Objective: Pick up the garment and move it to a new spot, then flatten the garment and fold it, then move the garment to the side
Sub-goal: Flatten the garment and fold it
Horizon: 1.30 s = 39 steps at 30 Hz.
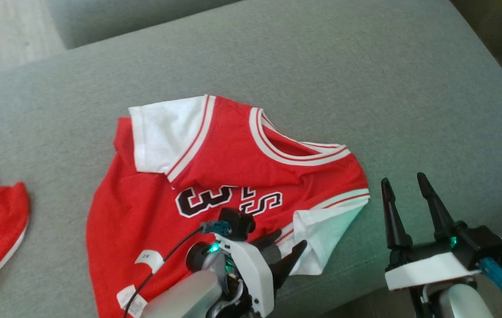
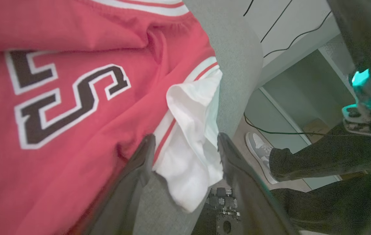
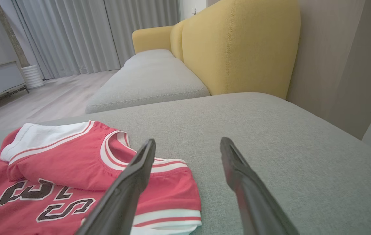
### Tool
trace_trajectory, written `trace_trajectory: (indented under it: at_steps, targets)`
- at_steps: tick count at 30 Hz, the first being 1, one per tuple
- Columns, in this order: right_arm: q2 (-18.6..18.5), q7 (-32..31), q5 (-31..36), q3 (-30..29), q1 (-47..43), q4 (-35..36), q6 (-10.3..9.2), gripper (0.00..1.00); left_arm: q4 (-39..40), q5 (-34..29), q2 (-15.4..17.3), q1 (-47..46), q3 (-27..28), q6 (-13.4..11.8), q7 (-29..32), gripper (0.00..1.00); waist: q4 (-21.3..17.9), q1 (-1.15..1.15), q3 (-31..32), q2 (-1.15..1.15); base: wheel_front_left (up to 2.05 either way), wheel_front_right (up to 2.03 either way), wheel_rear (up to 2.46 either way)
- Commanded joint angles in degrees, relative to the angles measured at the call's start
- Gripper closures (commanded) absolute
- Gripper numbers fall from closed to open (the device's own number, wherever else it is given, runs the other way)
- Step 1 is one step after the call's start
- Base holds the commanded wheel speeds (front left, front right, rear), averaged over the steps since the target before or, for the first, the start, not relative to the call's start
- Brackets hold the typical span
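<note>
Near the grey sofa cushion's [image 1: 366, 88] front edge, a rumpled red jersey [image 1: 145, 212] lies with the left end effector [image 1: 288, 247] released over its white sleeve [image 1: 321, 229], and the right end effector [image 1: 403, 179] released just beside it.

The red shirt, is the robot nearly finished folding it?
Not yet. The red shirt lies on the grey cushion, rumpled, its top flopped over the letters. In hand: the left tool is open around the white sleeve at the cushion's edge; the right tool is open, holding nothing. Flattening, folding and moving it aside are left.
</note>
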<state>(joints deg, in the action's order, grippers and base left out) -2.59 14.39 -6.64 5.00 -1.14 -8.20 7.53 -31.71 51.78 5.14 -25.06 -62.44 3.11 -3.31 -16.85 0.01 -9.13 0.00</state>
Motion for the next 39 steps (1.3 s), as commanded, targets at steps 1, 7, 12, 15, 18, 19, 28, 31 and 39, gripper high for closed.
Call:
trace_trajectory:
  at_steps: [1,7,12,15,18,19,28,31,39]
  targets:
    - [-0.29,0.61,-0.53,1.30,2.13,1.96,-0.04,0.00,0.58,0.09,-0.63,-2.79,0.95,0.43,-0.05,0.00,-0.75,-0.01,-0.68,0.00,0.00,0.00,0.00]
    - [-0.29,0.61,-1.09,1.21,2.62,1.96,-0.04,0.00,-2.53,0.99,-1.58,-3.52,-0.30,1.52,0.58,0.00,-1.62,-0.01,-1.36,0.00,0.00,0.00,0.00]
    - [-0.29,0.61,-1.62,1.43,2.84,1.90,-0.04,0.00,-3.68,0.98,-1.98,-4.13,-2.25,2.41,0.86,0.00,-2.14,-0.01,-1.67,0.00,0.00,0.00,0.00]
    - [-0.29,0.61,-1.90,1.62,2.90,1.77,-0.04,0.00,-3.64,1.00,-2.14,-4.23,-4.23,3.08,1.18,0.00,-2.44,-0.01,-1.88,0.00,0.00,0.00,0.00]
    - [-0.29,0.61,-2.13,1.85,3.03,1.61,-0.04,0.00,-2.50,1.28,-2.21,-4.04,-6.78,3.85,0.96,0.00,-2.82,-0.01,-1.98,0.00,0.00,0.00,0.00]
    - [-0.29,0.61,-2.18,1.92,3.08,1.56,-0.04,0.00,-1.61,1.42,-2.22,-3.91,-7.71,4.04,0.95,0.00,-2.96,-0.01,-2.00,0.00,0.00,0.00,0.00]
    - [-0.29,0.61,-2.33,2.08,3.22,1.04,-0.04,0.00,13.06,1.11,-2.25,-2.41,-10.87,4.36,2.85,0.00,-3.57,-0.01,-1.86,0.00,0.00,0.00,0.00]
    - [-0.29,0.61,-2.28,1.90,3.15,0.83,-0.04,0.00,15.51,-1.68,-2.25,-2.36,-10.89,4.36,3.63,0.00,-3.28,-0.01,-1.55,0.00,0.00,0.00,0.00]
    - [-0.29,0.61,-2.07,1.51,2.66,0.64,-0.04,0.00,10.34,-3.35,-0.06,-6.88,-7.29,3.16,-5.19,0.00,-2.21,-0.01,-0.47,0.00,0.00,0.00,0.00]
